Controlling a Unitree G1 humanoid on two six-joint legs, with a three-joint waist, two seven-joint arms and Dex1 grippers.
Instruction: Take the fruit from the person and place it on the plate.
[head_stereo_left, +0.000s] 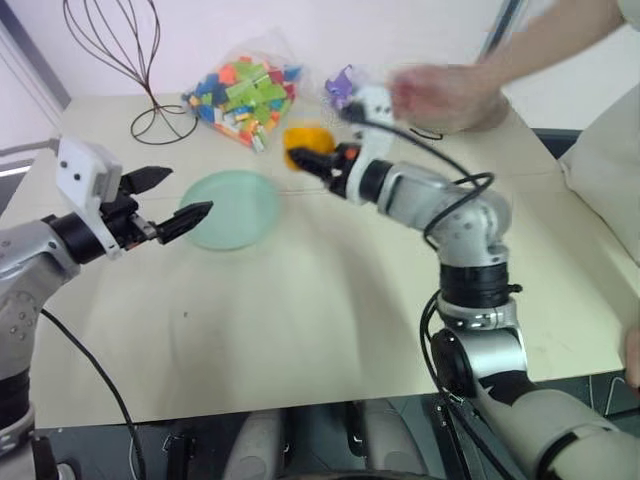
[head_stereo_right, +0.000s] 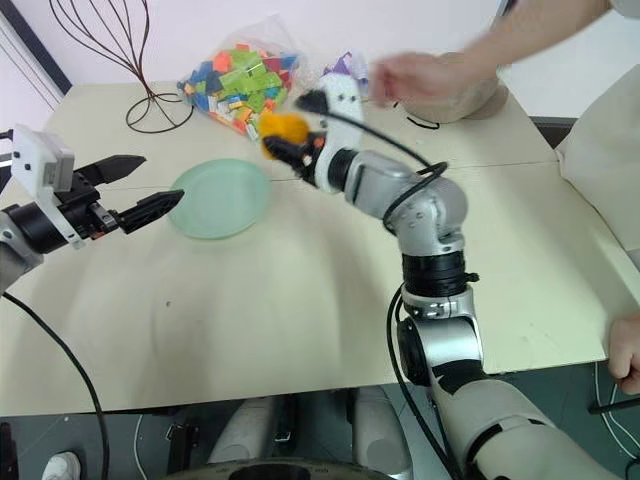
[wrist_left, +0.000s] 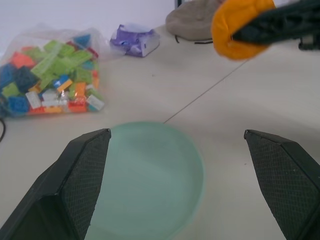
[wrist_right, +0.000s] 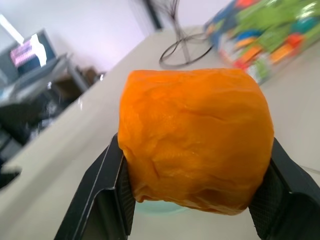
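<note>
Right pincer (head_stereo_left: 305, 157) is clamped on the fruit (wrist_right: 196, 150), the orange lump squeezed between both black fingers and held up off the table (head_stereo_left: 330, 330), just past the far rim of the plate (head_stereo_left: 235, 208). Over on the other side, the left pincer (head_stereo_left: 175, 203) hangs with its fingers spread wide and nothing in them, its tips at the near edge of the pale green plate, which lies bare on the table. A person's hand (head_stereo_left: 445, 95) hovers blurred behind the right wrist, apart from the fruit. A bag of coloured blocks (head_stereo_left: 245, 95) and a bent wire stand (head_stereo_left: 130, 60) sit toward the back of the table, with a small purple packet (wrist_left: 135, 40) beside the bag.
</note>
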